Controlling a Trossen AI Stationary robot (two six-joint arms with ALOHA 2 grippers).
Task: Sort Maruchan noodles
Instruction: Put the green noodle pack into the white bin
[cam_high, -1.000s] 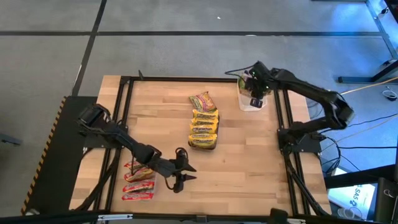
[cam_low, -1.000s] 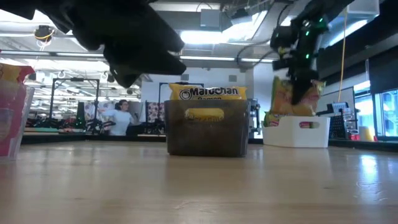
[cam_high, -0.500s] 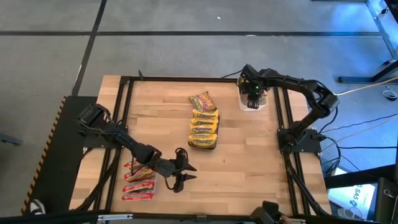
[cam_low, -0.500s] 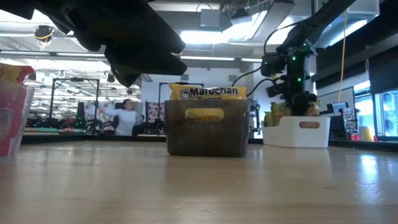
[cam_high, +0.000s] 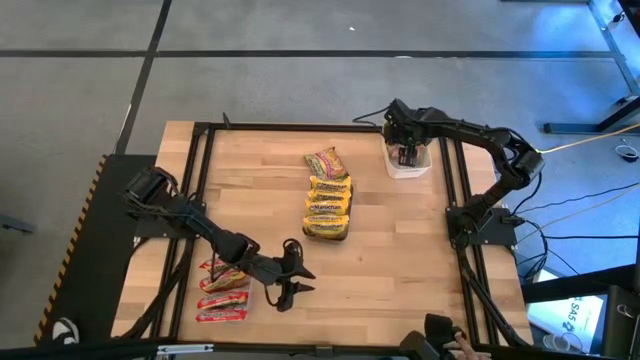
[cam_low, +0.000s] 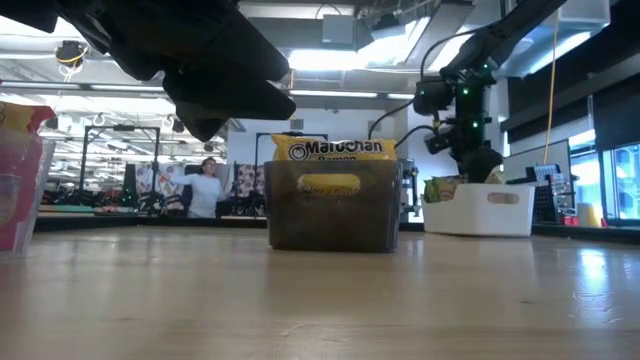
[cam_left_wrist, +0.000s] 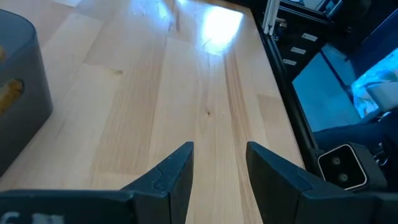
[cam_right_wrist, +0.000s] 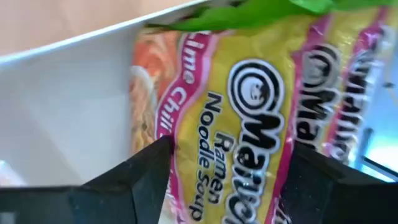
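Observation:
My right gripper (cam_high: 408, 152) stands open over the white tray (cam_high: 426, 168) at the table's far right, pointing steeply down. A green-and-pink Maruchan packet (cam_right_wrist: 249, 106) lies in that tray between its fingers, next to another of its kind. In the low view the packet (cam_low: 442, 188) shows just above the tray's rim. Yellow packets (cam_high: 327, 205) fill the dark tray (cam_low: 335, 215) at mid-table. Red packets (cam_high: 222, 295) lie at the near left. My left gripper (cam_high: 293, 277) hovers open near them with nothing between its fingers (cam_left_wrist: 180, 168). My right gripper has one finger (cam_right_wrist: 140, 177) at each long side of the green-and-pink packet, coming from above. The packet rests in the white tray. Whether the fingers touch it I cannot tell.
One more green-and-pink packet (cam_high: 325, 160) lies just beyond the yellow row. A clear tray (cam_low: 20, 190) stands at the left. Black frame rails (cam_high: 455, 190) run along the table's sides. Bare wood lies between the dark tray and the white tray.
My right gripper has gone down toward the white tray and tipped steeper. The green-and-pink packet, which hung below it above the tray, now lies in the tray.

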